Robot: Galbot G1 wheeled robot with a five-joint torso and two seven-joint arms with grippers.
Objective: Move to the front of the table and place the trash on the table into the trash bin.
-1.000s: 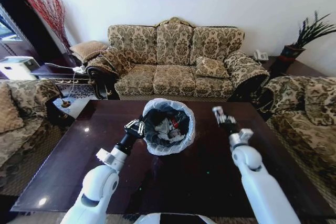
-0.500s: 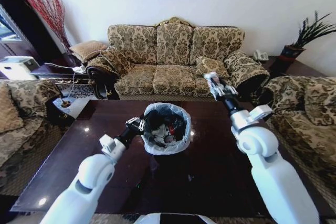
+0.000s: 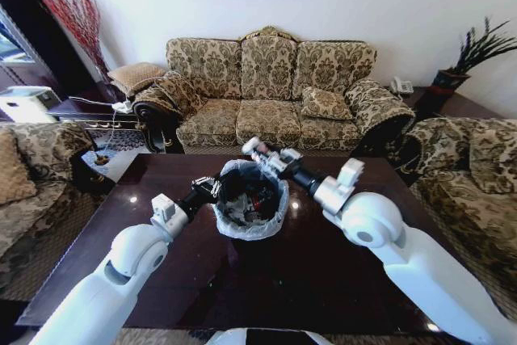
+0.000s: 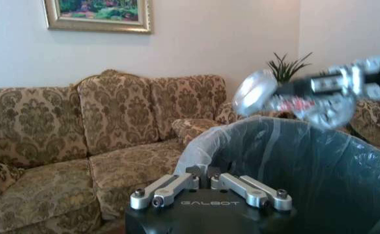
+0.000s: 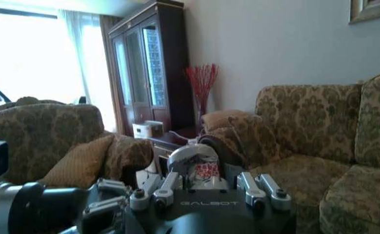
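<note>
Holding the left rim of the trash bin [image 3: 252, 204], the left gripper [image 3: 212, 189] has its jaws pinched on the bag-lined edge, and the bin stands near the middle of the table [image 3: 339, 272]. If that grip tugs or slips, the thin liner could tear or pull free, or the light bin could tip and spill the scraps already lying inside it. To the right, the right gripper [image 3: 265, 153] reaches in over the bin's far rim with its jaws opening around a crushed silver can [image 5: 195, 163] with a red label. The can hangs close to the far edge, not over the centre, so letting go here risks it striking the rim and bouncing onto the table. The 2 grippers are also near each other across the opening, so a careless move could knock them together or shove the bin.
</note>
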